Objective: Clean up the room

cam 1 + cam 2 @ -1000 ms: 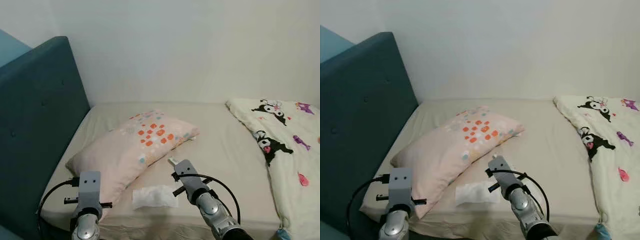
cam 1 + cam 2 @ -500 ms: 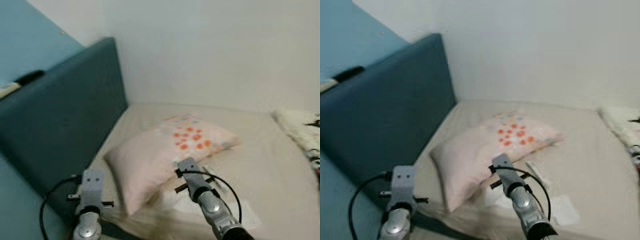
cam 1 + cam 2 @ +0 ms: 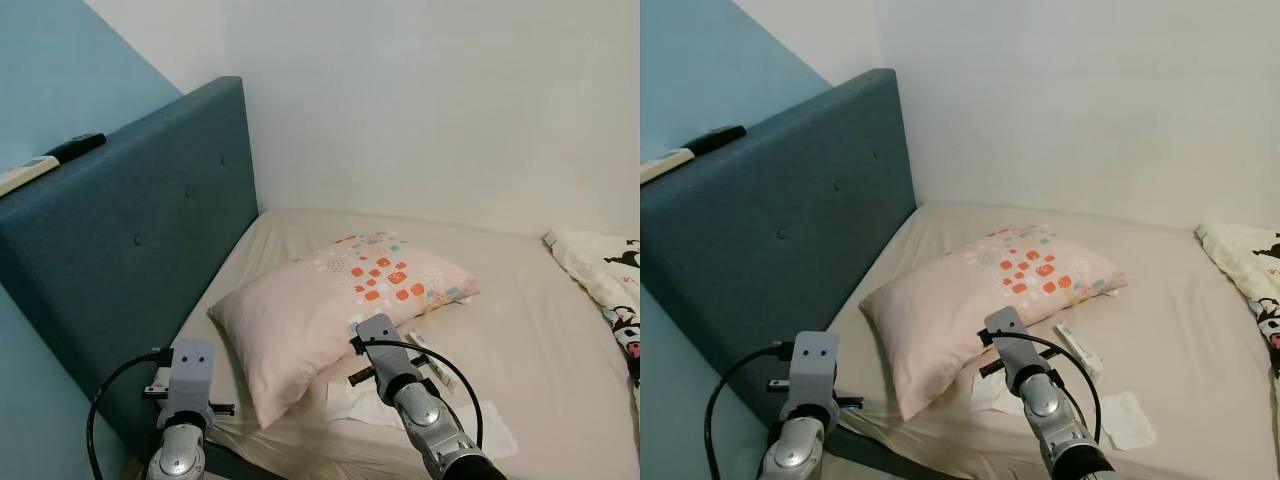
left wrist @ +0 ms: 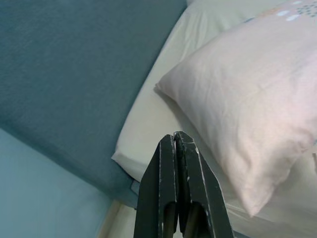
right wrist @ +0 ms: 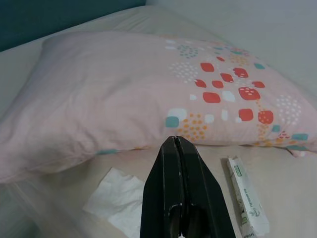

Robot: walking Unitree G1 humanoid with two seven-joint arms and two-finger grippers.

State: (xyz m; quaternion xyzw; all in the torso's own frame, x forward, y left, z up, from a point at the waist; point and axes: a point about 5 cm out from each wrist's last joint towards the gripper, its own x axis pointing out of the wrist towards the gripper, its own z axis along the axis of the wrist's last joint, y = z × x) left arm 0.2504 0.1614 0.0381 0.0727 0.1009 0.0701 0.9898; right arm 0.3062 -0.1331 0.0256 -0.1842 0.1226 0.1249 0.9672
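A pink pillow [image 3: 980, 295] lies on the bed [image 3: 1160, 290] beside tissues [image 3: 1127, 419].

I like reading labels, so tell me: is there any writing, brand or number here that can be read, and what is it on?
None can be read.
Packet by the pillow: green print, too small and blurred to read.
Blanket: cartoon figures, no words.
Remote on the headboard: too small to tell.
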